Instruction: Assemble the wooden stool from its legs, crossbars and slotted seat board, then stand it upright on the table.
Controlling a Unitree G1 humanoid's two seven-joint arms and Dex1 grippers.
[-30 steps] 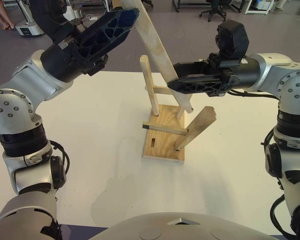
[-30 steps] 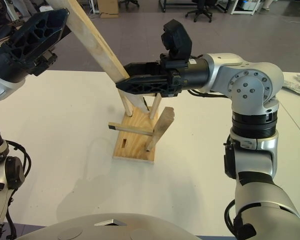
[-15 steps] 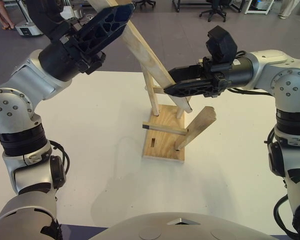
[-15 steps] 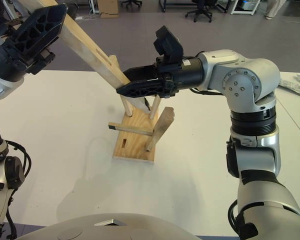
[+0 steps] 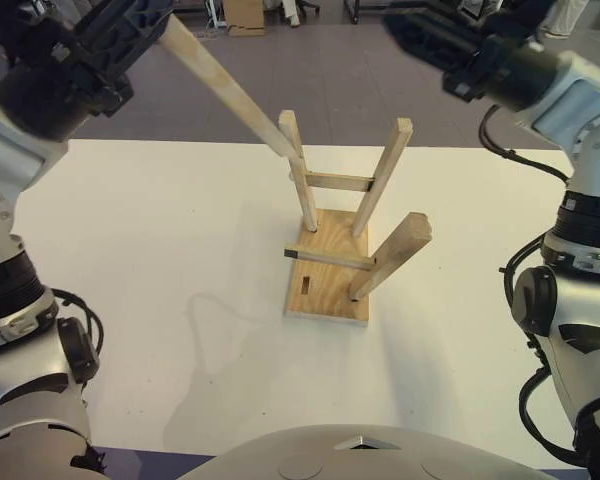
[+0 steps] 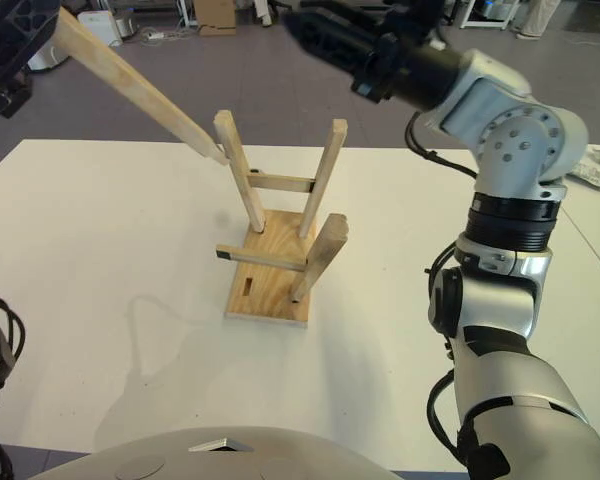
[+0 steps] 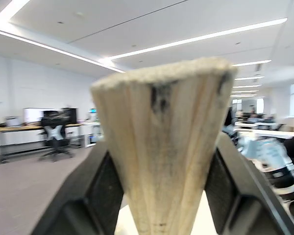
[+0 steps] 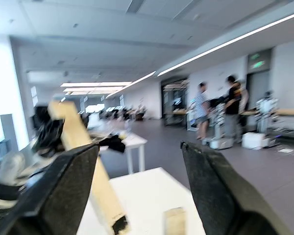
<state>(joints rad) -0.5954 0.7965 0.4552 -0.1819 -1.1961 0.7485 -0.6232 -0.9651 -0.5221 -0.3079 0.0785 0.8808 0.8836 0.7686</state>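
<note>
The slotted seat board [image 5: 328, 285] lies flat on the white table [image 5: 160, 260]. Two legs [image 5: 300, 175] [image 5: 382, 175] stand upright in it, joined by a crossbar [image 5: 338, 182]. A third leg [image 5: 392, 256] leans at the front right with a crossbar [image 5: 325, 257] running to the left. My left gripper [image 5: 120, 35] is high at the far left, shut on the fourth leg [image 5: 230, 95]. That leg slants down, and its free end sits by the top of the left upright leg. My right gripper [image 6: 325, 30] is raised at the back right, open, holding nothing.
Bare tabletop surrounds the board on the left, front and right. A small pale object [image 6: 592, 170] lies at the table's right edge. Beyond the far edge is grey floor [image 5: 320, 80].
My right gripper has drawn off the slanted leg and risen up and back. My left arm has swung left, carrying the leg so its lower end is now beside the left upright leg's top.
</note>
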